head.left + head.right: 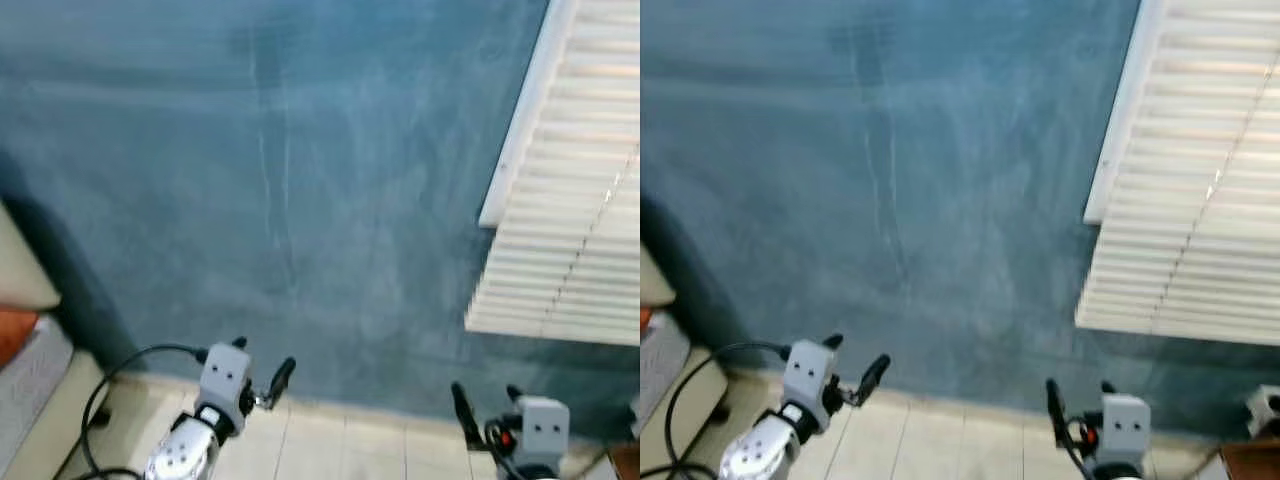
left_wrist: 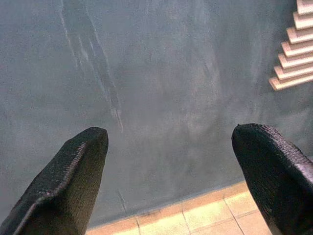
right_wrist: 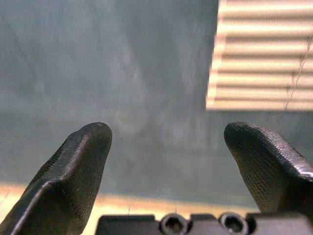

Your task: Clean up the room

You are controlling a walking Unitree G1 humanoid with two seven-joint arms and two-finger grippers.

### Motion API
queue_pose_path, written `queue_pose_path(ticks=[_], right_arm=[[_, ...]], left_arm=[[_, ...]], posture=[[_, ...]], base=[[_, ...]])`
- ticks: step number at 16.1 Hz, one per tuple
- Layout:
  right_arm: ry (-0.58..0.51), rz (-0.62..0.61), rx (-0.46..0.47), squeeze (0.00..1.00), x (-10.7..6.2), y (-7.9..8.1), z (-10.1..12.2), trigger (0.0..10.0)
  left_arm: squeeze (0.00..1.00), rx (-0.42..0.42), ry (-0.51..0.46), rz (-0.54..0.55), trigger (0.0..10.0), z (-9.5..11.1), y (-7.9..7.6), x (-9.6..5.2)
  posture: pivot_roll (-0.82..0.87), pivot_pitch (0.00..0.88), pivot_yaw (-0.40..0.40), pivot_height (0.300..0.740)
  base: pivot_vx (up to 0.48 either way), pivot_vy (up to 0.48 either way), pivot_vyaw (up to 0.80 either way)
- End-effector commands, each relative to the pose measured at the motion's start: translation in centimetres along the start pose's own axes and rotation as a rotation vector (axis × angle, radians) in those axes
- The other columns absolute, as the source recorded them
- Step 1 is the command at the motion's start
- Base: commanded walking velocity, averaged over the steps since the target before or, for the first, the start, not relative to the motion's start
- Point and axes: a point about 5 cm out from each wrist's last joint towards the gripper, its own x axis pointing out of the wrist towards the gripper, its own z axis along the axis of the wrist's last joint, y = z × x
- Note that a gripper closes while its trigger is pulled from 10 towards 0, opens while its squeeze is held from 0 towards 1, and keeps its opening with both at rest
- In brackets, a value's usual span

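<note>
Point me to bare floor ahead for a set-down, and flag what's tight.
Bare tile floor lies along the foot of the blue wall, between the left claw and right claw, both open and empty. Tighter by the black cable and beige furniture; blinds overhang the other side.

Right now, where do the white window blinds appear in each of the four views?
Left eye view: white blinds at the right edge, from top to mid-height.
Right eye view: right side, reaching further into the picture.
Left wrist view: a few slats in the top right corner.
Right wrist view: upper right.
Shared landmark: the blue wall.
</note>
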Motion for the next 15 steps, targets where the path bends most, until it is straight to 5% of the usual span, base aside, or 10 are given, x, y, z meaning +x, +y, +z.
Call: queue_pose_path(ticks=[1, 3, 4, 5, 7, 9, 13, 15], right_arm=[[-0.017, 0.026, 0.001, 0.0, 0.5, 1.2, 0.5, 10.0], [-0.017, 0.018, -0.009, 0.0, 0.4, 1.2, 0.6, 10.0], [0.001, -0.003, 0.048, 0.0, 1.0, 0.9, 0.5, 10.0], [-0.019, 0.004, 0.132, 0.0, 1.1, 0.8, 1.1, 10.0], [-0.018, 0.034, 0.173, 0.0, 0.6, 0.9, 1.6, 10.0], [-0.027, 0.166, 0.055, 0.0, -0.6, 2.2, 2.4, 10.0], [-0.035, 0.241, 0.017, 0.0, -0.1, 3.3, 2.9, 10.0], [-0.026, 0.235, -0.022, 0.0, 0.3, 3.1, 3.2, 10.0]], left_arm=[[0.0, 0.014, 0.009, 0.028, 10.0, 0.3, 1.0, 0.4], [0.0, 0.013, 0.006, 0.054, 10.0, 0.6, 1.2, 1.0], [0.0, -0.074, 0.036, 0.222, 10.0, -0.3, 2.4, 0.5], [0.0, -0.078, 0.039, 0.302, 10.0, -0.5, 3.2, -0.6], [0.0, -0.051, 0.004, 0.288, 10.0, 0.2, 3.2, -1.9], [0.0, -0.06, -0.011, 0.187, 10.0, 0.8, 1.8, -3.8], [0.0, -0.091, -0.059, 0.313, 10.0, 1.4, 2.2, -4.0], [0.0, -0.09, -0.052, 0.29, 10.0, 1.5, 2.3, -3.6]], posture=[[-0.07, 0.0, 0.002, 0.74], [-0.07, 0.0, 0.004, 0.74], [-0.08, 0.0, 0.004, 0.74], [-0.09, 0.0, -0.001, 0.74], [-0.08, 0.0, -0.003, 0.74], [-0.06, 0.0, -0.012, 0.74], [-0.04, 0.0, -0.02, 0.74], [-0.04, 0.0, -0.024, 0.74]], base=[[0.0, 0.0, -0.8], [0.0, 0.0, -0.8], [0.0, 0.0, 0.0], [0.0, 0.0, 0.0], [0.0, 0.0, 0.0], [0.0, 0.0, 0.0], [0.0, 0.0, 0.0], [0.0, 0.0, 0.0]])
